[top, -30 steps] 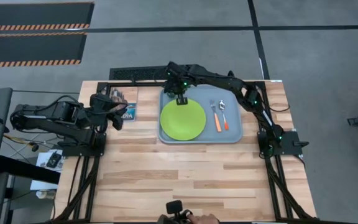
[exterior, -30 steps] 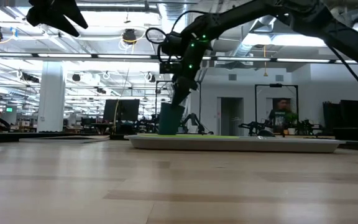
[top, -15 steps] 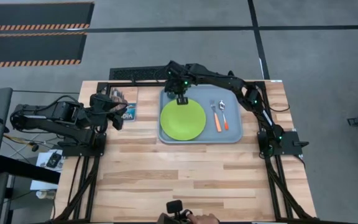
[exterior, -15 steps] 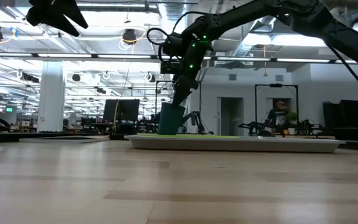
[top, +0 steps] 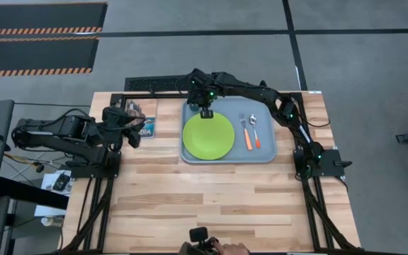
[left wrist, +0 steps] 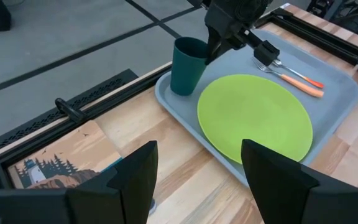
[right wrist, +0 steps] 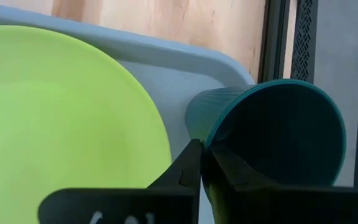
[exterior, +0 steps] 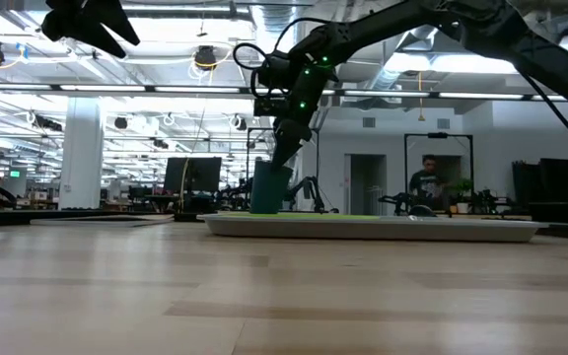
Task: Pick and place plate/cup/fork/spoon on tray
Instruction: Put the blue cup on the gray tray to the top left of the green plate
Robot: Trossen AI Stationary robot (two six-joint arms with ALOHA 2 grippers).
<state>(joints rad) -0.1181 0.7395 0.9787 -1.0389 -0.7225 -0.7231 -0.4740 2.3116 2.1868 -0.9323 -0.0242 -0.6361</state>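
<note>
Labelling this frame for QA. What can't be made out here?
- High view: cup hidden under the right gripper.
- Right wrist view: a finger on each side of the cup's rim; whether they press it, can't tell.
- Low view: plate, fork and spoon hidden behind the tray rim.
- Left gripper waits open beside the tray.
</note>
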